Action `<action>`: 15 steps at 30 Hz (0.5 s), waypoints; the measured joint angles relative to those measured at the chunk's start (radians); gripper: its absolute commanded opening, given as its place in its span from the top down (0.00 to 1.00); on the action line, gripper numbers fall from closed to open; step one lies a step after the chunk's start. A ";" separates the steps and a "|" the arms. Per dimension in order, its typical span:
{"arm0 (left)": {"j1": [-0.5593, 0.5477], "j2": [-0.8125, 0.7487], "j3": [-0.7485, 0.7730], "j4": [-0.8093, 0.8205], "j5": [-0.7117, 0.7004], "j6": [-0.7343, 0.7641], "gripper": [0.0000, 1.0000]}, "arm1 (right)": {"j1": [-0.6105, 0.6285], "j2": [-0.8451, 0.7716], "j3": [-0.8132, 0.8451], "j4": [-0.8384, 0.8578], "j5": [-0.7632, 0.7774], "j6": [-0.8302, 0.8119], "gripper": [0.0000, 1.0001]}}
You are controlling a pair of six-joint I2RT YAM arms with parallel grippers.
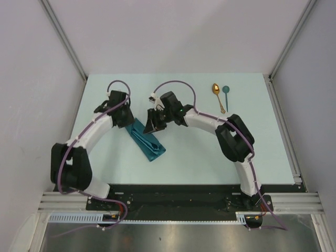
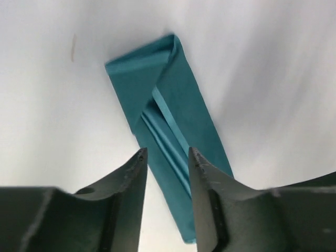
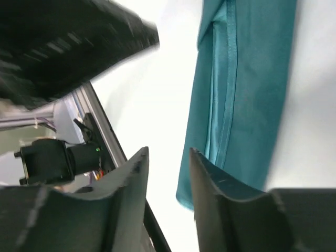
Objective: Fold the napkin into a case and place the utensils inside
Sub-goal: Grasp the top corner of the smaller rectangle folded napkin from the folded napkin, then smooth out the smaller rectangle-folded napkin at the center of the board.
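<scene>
Teal case (image 1: 147,140): a narrow folded strip, lying flat and slanted on the counter (image 1: 210,157), left of centre in the top view.
Left hand (image 2: 167,155): released, fingers apart over one end of the case, gripping nothing.
Right hand (image 3: 168,155): released, fingers parted beside the case's long edge, nothing between them.
Gold spoon (image 1: 217,95): upper right of the top view, well apart from the case.
Teal spoon (image 1: 226,94): just right of the gold one.

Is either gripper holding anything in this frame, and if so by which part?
Nothing is held. The left gripper and right gripper both have jaws apart with nothing pinched; the napkin lies folded and flat, ungripped.
</scene>
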 measured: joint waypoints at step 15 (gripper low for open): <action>-0.068 -0.181 -0.464 0.207 0.365 -0.137 0.79 | -0.006 -0.105 -0.079 -0.243 0.151 -0.240 0.44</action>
